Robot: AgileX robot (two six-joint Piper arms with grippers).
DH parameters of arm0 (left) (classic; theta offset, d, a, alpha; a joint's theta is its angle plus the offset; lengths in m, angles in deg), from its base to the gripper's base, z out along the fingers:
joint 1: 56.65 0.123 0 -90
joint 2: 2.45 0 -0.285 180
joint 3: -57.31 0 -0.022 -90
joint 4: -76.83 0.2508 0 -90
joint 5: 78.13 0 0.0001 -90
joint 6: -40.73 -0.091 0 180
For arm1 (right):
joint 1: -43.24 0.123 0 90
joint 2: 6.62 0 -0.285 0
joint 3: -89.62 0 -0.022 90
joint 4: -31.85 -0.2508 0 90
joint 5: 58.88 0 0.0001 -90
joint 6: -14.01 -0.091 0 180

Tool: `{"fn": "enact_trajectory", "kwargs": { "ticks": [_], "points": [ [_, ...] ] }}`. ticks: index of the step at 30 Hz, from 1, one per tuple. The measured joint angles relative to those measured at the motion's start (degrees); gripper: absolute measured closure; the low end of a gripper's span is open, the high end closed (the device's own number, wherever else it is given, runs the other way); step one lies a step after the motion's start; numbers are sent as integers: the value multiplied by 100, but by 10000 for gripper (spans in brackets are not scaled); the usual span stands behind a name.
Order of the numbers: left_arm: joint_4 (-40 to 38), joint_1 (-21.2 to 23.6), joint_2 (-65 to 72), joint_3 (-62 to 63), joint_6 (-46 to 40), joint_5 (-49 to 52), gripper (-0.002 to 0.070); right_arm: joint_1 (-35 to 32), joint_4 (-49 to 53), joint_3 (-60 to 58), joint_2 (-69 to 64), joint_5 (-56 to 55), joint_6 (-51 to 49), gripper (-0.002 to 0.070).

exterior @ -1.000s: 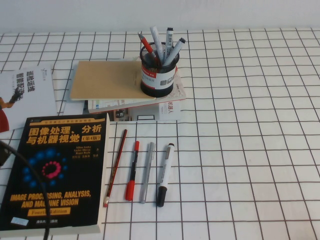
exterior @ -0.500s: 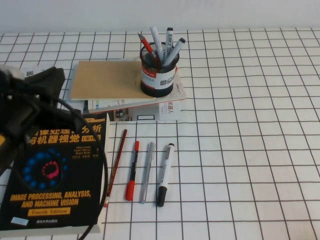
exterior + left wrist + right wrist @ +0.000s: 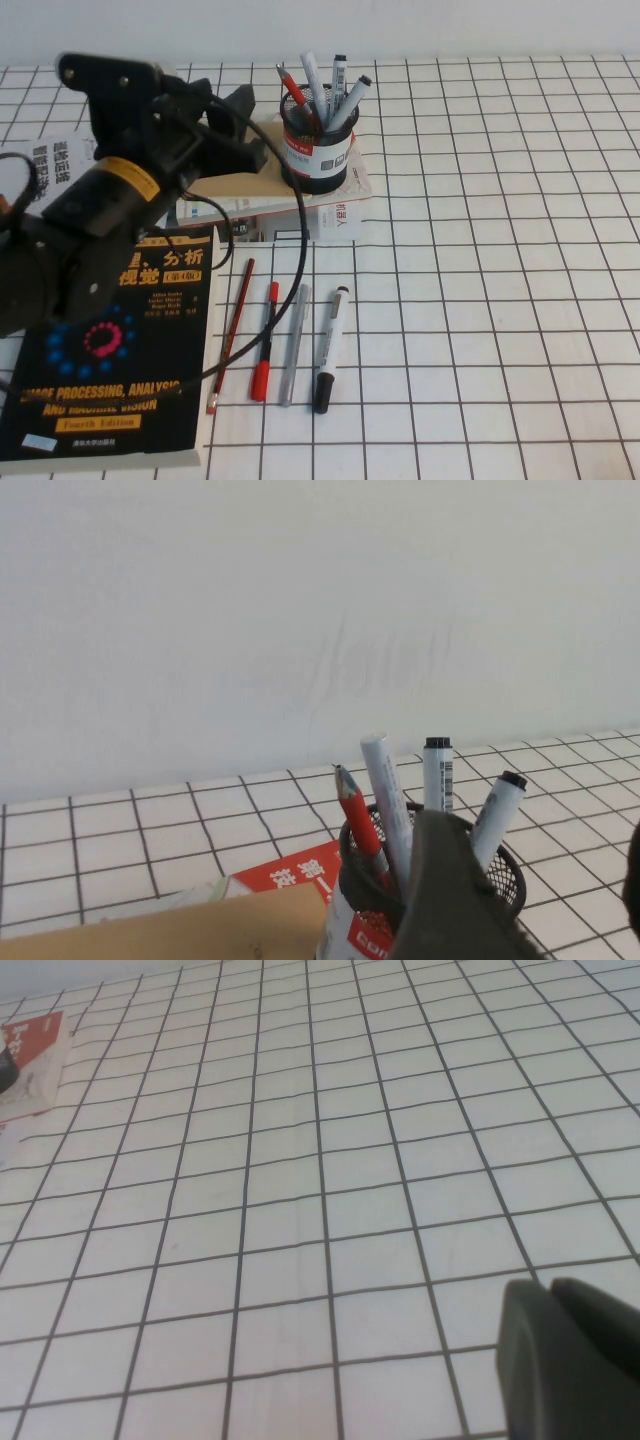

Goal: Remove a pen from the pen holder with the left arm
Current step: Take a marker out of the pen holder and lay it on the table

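Observation:
A black mesh pen holder (image 3: 318, 152) stands on a tan board (image 3: 250, 170) at the back of the table. It holds a red pen (image 3: 291, 88) and three grey-white markers (image 3: 316, 78). My left gripper (image 3: 256, 128) hovers just left of the holder, open, with nothing between its fingers. In the left wrist view one dark finger (image 3: 450, 900) sits in front of the pen holder (image 3: 507, 868), and the red pen (image 3: 355, 810) and markers (image 3: 437, 775) rise behind it. My right gripper (image 3: 552, 1298) is shut and empty, low over bare checked tablecloth.
Four writing tools lie side by side at the front: a pencil (image 3: 232, 335), a red pen (image 3: 265, 340), a grey pen (image 3: 295, 345) and a black-capped marker (image 3: 330, 350). A black textbook (image 3: 110, 380) lies under my left arm. Papers (image 3: 60, 165) lie at far left.
My left arm has swept in from the lower left and up toward the pen holder. Its gripper has gone from shut to open.

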Motion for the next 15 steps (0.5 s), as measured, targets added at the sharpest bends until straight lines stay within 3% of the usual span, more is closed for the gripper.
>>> {"fn": "enact_trajectory", "kwargs": {
  "ticks": [15],
  "points": [
    [108, 0, 2252, 1800, 731, -588, 341, 0, 0, 0, 0, 0, 0, 692]
  ]
}}
